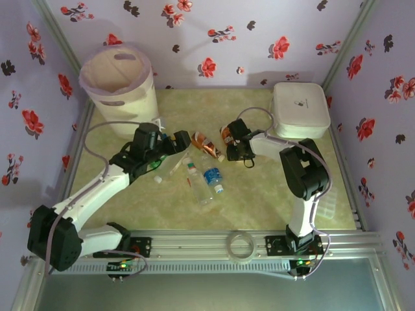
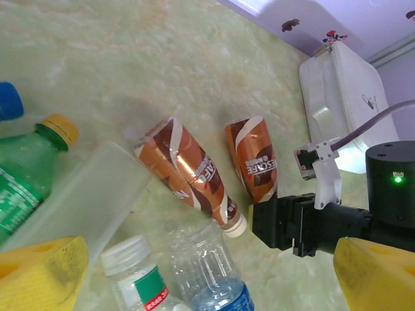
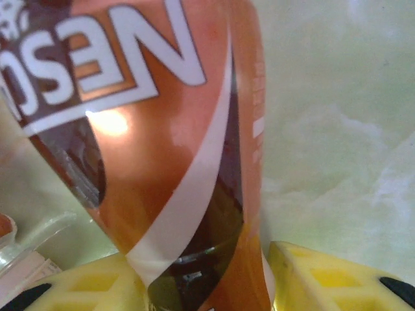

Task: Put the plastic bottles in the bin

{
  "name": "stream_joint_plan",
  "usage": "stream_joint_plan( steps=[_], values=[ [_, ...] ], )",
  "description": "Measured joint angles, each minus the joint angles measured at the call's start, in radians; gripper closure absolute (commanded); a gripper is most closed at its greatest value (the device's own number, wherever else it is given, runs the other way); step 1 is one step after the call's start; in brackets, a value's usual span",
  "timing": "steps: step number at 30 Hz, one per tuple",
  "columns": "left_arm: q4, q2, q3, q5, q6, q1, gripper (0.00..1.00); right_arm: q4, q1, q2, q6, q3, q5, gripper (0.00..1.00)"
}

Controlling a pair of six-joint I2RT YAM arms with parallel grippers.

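Two brown bottles lie side by side on the table, away from the bin. Right claw has one between its pads; I cannot tell if it squeezes. Left claw is wide apart, empty. Bottle looks light, thin, slippery: grab its middle gently. Label says NESCAFE.

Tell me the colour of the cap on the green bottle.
Yellow: the cap on the green bottle shows best in the left wrist view.
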Motion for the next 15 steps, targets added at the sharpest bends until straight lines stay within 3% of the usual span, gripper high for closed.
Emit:
stream_joint_plan(
  steps=[9, 15],
  values=[
    [0.210, 0.063, -0.041, 0.059, -0.114, 0.008, 0.00, 0.016, -0.011, -0.042, -0.003, -0.035, 0.010, 0.60],
    [0.368, 0.121, -0.047, 0.129, -0.175, 0.024, 0.00, 0.009, -0.013, -0.210, -0.004, -0.088, 0.013, 0.61]
  ],
)
